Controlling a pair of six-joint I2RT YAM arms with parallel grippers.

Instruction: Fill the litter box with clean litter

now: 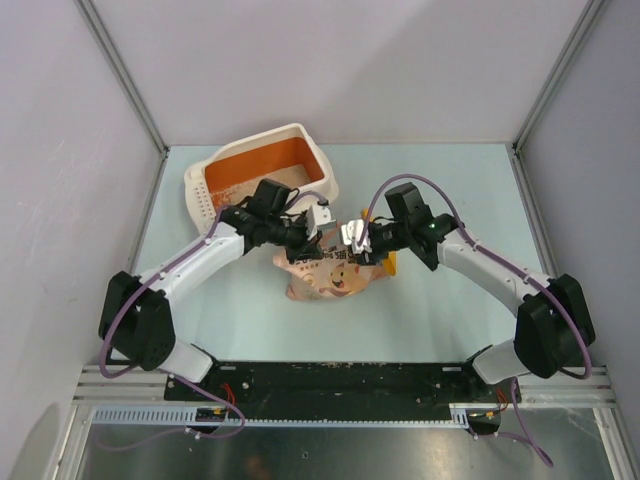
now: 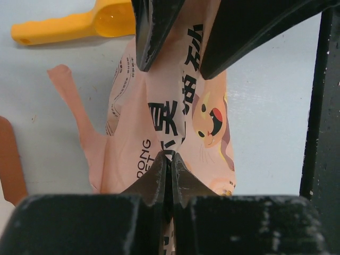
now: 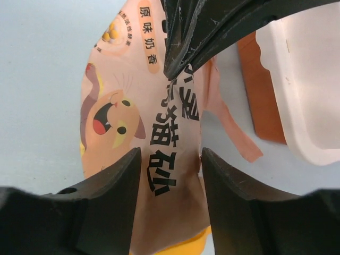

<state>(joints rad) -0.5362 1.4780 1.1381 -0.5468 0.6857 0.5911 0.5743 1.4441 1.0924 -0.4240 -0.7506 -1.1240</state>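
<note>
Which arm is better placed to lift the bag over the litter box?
Left, likely: left fingers are shut on the bag, beside the litter box; right fingers stand apart around it.

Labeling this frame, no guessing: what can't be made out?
- Top external: litter bag mouth, hidden under left end effector and right end effector.
- Top external: litter box contents, too small, partly behind left arm.
- Left wrist: yellow scoop bowl, cut by a finger and the top edge.
</note>
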